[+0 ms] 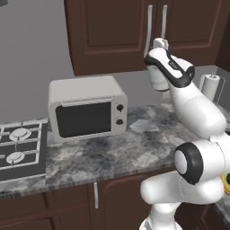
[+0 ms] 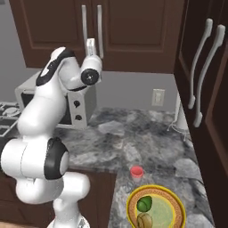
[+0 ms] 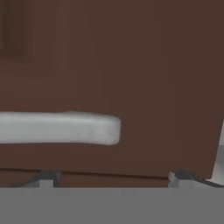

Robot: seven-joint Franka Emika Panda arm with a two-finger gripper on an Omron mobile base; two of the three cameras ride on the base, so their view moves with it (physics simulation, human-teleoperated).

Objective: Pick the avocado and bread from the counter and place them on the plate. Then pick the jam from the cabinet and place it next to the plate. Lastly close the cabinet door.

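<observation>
The orange-rimmed plate (image 2: 174,201) lies on the grey counter (image 2: 133,138) at the front right. On it sit the dark green avocado (image 2: 144,204) and the golden-brown bread (image 2: 144,220). The small red jam (image 2: 136,171) stands on the counter just behind the plate. My gripper (image 1: 160,43) (image 2: 91,46) is raised against the lower part of the dark brown cabinet (image 1: 108,36), beside its two silver handles (image 2: 99,31). In the hand view my gripper (image 3: 111,179) is open and holds nothing. The cabinet door (image 3: 131,65) is very close, with a handle end (image 3: 65,128) across it. Both doors look flush.
A white microwave (image 1: 87,108) stands on the counter (image 1: 134,143) left of my arm, with a stove (image 1: 18,146) further left. A paper towel roll (image 1: 211,87) stands at the back right. A tall dark cabinet (image 2: 209,89) with two handles lines the right side.
</observation>
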